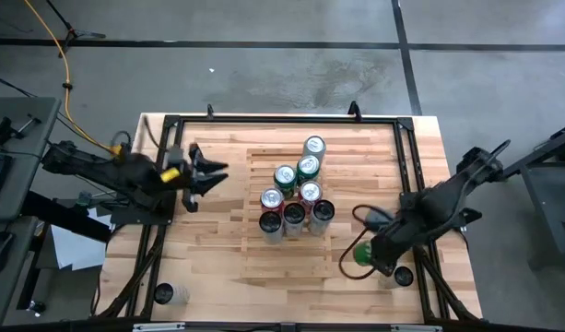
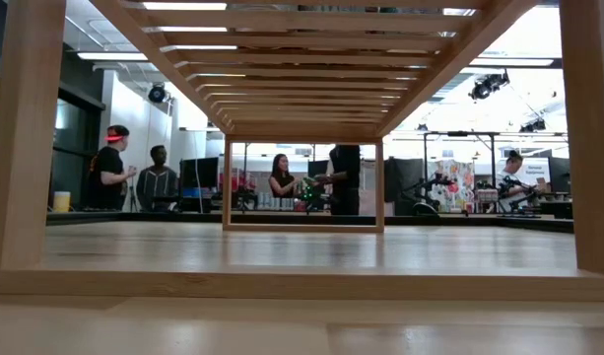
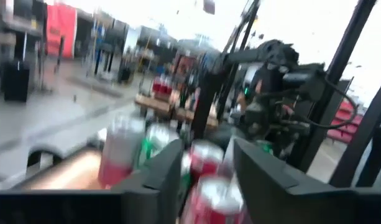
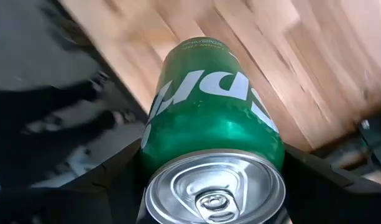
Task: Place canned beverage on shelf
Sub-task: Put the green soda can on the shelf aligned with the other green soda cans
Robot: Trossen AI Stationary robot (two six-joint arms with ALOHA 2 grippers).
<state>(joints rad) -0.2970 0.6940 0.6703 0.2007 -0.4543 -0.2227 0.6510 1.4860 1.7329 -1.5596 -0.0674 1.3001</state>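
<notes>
A green canned beverage [image 4: 209, 106] hangs above the table's near right part, with my right gripper [image 1: 365, 254] shut on it. In the middle of the table lies the shelf [image 1: 264, 159], a flat rack of pale wooden slats. Several red and green cans [image 1: 296, 189] stand upright on it in a cluster. My left gripper [image 1: 217, 175] is at the table's left, pointing level toward the cluster. It is open and nothing is between its fingers [image 3: 159, 177]. The low view looks under the shelf's slats [image 2: 302, 59] and shows neither gripper. My right gripper pinches the green can's side wall near its top end [image 4: 159, 149] between its two fingers, one on each side. The fingers come from above, slanting down. The can hangs below them with its lid [image 4: 215, 190] toward the wrist, tilted and clear of the tabletop.
A black tube frame [image 1: 282, 118] runs around the tabletop. One can [image 1: 162, 293] stands at the near left corner and another [image 1: 402, 275] just beside my right gripper. Bare wood lies near of the shelf. People [image 2: 134, 176] are in the room beyond.
</notes>
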